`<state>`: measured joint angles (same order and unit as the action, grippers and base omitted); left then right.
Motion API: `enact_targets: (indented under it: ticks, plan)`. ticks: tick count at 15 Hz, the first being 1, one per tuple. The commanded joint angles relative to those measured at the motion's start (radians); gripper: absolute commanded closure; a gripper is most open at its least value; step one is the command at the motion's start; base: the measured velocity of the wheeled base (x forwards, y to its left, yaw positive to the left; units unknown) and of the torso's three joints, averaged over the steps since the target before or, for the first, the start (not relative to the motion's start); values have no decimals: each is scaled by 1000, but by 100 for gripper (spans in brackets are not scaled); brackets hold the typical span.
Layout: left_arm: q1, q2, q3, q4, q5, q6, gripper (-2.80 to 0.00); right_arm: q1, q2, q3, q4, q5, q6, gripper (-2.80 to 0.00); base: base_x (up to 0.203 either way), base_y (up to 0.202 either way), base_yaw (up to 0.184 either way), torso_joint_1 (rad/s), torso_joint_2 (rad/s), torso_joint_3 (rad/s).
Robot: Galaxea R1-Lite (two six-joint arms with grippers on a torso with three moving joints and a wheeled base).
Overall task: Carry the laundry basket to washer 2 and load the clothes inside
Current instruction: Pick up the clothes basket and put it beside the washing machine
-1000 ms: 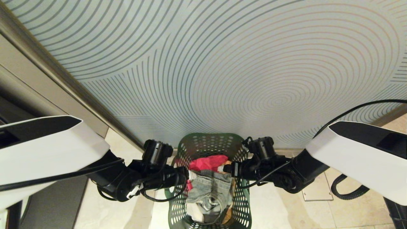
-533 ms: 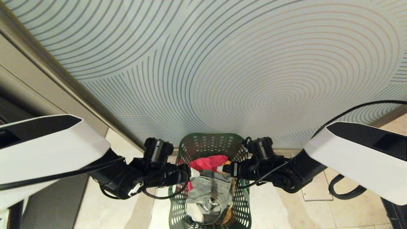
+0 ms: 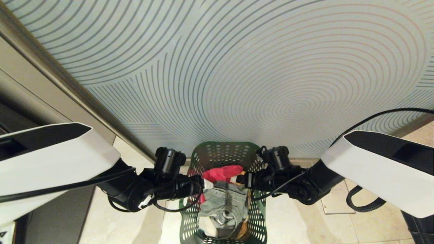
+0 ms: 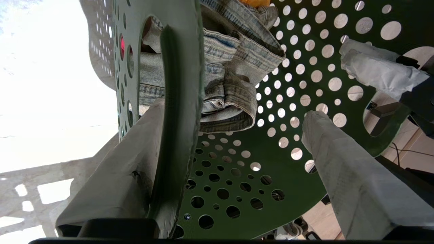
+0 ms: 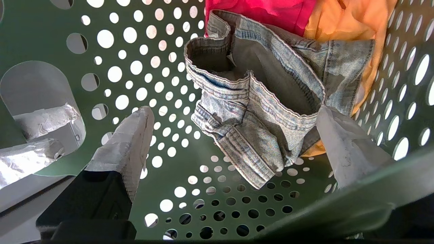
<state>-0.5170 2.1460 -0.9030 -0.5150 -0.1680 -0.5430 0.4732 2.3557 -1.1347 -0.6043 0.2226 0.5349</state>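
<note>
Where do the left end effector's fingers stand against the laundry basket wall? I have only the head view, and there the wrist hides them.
Observer: The left end effector is open and stands astride the laundry basket wall, with one finger outside and one inside.
Operator: And the right one?
Observer: The right end effector is open too. One fingertip is right beside the denim; I cannot tell whether they touch.
Operator: Is the handle hole on the left side free?
Observer: No. In the right wrist view, the left end effector's taped fingers show through that oval cut-out.
</note>
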Motion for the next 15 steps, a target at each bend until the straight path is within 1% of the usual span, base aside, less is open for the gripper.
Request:
enact_targets:
  ticks: [1, 2, 3, 14, 15]
  plan:
    - [0, 3, 1, -4, -1, -3, -280, 1, 7, 0, -5, 1, 2, -280, 0, 0, 0, 0, 0, 0]
    - [0, 5, 1, -4, -1, -3, -280, 1, 7, 0, -5, 3, 2, -280, 0, 0, 0, 0, 0, 0]
    - [0, 7, -1, -4, -1, -3, 0, 1, 8, 0, -5, 2, 4, -280, 0, 0, 0, 0, 0, 0]
    - [-8, 3, 2, -3, -1, -3, 0, 6, -24, 7, -7, 1, 5, -280, 0, 0, 0, 0, 0, 0]
    - [-8, 3, 1, -2, -1, -3, 0, 7, -27, 10, -8, 1, 4, -228, 0, 0, 0, 0, 0, 0]
